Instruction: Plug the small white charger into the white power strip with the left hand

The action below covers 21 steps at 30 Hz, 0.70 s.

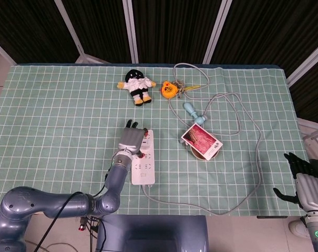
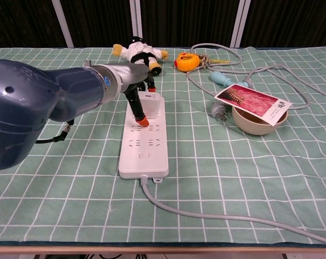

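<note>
Presently: left hand (image 2: 137,93) over far end of power strip (image 2: 144,141), orange-tipped fingers (image 2: 143,121) pressing down beside small white charger (image 2: 151,105), boxy, seated upright there | strip: smooth white slab on checked green cloth (image 1: 53,121) | right hand (image 1: 307,184) idle at 4 o'clock, fingers loosely spread, holding nothing.

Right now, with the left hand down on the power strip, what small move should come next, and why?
Probably lift the left hand slightly and check the plug. The small white charger stands at the far end of the power strip, seemingly seated, and an orange fingertip rests on the strip beside it. Whether the prongs are fully in cannot be seen.
</note>
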### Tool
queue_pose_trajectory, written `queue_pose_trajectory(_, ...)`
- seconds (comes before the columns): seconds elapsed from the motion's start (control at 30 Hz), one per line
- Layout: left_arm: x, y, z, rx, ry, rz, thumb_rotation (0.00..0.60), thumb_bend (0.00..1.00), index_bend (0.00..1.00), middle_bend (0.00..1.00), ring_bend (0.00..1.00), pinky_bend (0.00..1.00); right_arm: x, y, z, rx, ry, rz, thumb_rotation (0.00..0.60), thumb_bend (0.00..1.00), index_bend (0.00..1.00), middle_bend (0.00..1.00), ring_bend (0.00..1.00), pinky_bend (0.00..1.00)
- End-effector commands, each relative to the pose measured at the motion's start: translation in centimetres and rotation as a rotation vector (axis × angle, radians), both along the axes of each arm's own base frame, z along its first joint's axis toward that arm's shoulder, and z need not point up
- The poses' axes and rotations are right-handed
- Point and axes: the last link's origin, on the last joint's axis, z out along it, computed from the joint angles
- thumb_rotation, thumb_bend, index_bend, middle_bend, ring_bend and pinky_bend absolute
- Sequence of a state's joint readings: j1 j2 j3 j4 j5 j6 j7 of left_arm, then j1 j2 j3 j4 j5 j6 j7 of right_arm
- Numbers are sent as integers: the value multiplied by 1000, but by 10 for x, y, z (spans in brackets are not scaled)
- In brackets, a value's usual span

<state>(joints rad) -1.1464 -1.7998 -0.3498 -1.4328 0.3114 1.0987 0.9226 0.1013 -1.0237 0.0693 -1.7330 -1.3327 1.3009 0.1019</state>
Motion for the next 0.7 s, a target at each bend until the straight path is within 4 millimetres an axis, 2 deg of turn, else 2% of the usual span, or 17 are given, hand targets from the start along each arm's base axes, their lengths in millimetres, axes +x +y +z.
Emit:
queue_pose_trajectory(0.03,0,1,8,-8,10,9,600,1,150,121,29,0,0,0,0,-1,-1,1,600,304,0,0,0,0)
queue_pose_trajectory(0.2,1,4,19,2,-4,21,600,0,134,106,20,0,0,0,0,-5,0,3,600,303,0,0,0,0)
queue_pose_trajectory(0.3,9,7,30,26,-82,21,600,4,134,110,20,0,0,0,0,-5,1,3,600,304,0,0,0,0)
queue_pose_trajectory(0.37,16,8,38,44,-152,18,600,47,155,144,37,23,0,0,0,-6,1,3,600,304,0,0,0,0)
queue_pose_trajectory(0.4,20,8,43,54,-204,17,600,95,195,190,77,72,0,0,0,-6,1,4,600,304,0,0,0,0)
queue_pose_trajectory(0.5,36,8,56,82,-425,20,600,243,357,378,270,328,1,0,0,-5,1,4,600,304,0,0,0,0)
queue_pose_trajectory(0.57,44,5,63,83,-603,44,600,323,499,552,461,574,1,0,0,-6,2,5,600,304,0,0,0,0)
queue_pose_trajectory(0.63,48,0,64,51,-754,96,600,347,594,667,584,699,1,0,0,-6,2,5,600,303,0,0,0,0)
queue_pose_trajectory(0.7,51,-4,64,2,-856,146,600,352,667,758,672,773,0,0,0,-6,2,4,600,303,0,0,0,0)
